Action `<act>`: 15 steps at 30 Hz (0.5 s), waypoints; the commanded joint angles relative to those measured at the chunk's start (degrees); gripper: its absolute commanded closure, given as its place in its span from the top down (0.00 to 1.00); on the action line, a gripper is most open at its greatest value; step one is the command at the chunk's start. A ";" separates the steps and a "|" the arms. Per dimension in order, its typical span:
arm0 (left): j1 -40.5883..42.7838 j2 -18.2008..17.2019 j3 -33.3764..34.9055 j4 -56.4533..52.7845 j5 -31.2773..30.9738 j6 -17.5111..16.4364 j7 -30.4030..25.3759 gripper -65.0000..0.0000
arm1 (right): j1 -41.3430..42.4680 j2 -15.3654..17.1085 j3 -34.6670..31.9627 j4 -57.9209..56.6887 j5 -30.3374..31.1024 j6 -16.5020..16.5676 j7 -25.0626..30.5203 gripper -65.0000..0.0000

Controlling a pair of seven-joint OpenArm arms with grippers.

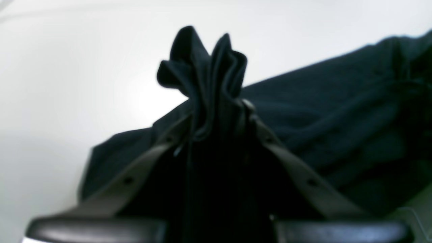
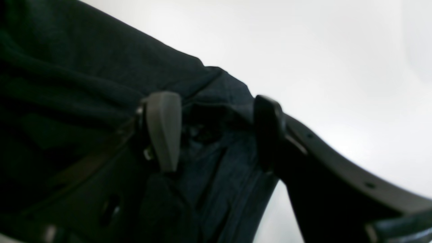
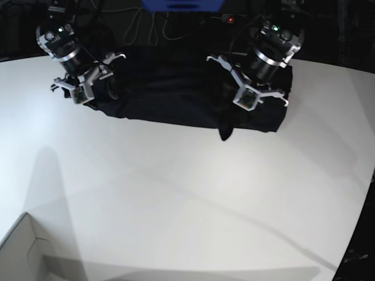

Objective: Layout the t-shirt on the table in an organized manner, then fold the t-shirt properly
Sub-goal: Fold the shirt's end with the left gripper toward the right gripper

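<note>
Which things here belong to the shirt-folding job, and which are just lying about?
Job: t-shirt, table, left gripper shut on a bunch of shirt fabric, right gripper open astride a shirt edge.
Lying about: white box corner, cables.

Left claw (image 1: pixel 216 114) pinched nearly closed — right claw (image 2: pixel 212 131) spread wide
</note>
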 commanded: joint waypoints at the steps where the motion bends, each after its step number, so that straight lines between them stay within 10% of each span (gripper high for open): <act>1: -0.10 0.48 0.72 1.00 0.55 -0.02 -1.75 0.00 | -0.04 0.40 0.14 1.00 1.15 -0.05 1.49 0.53; 15: -2.83 1.19 7.05 -4.27 7.76 -0.02 -1.57 0.09 | -0.04 0.49 0.14 1.00 1.15 -0.05 1.49 0.53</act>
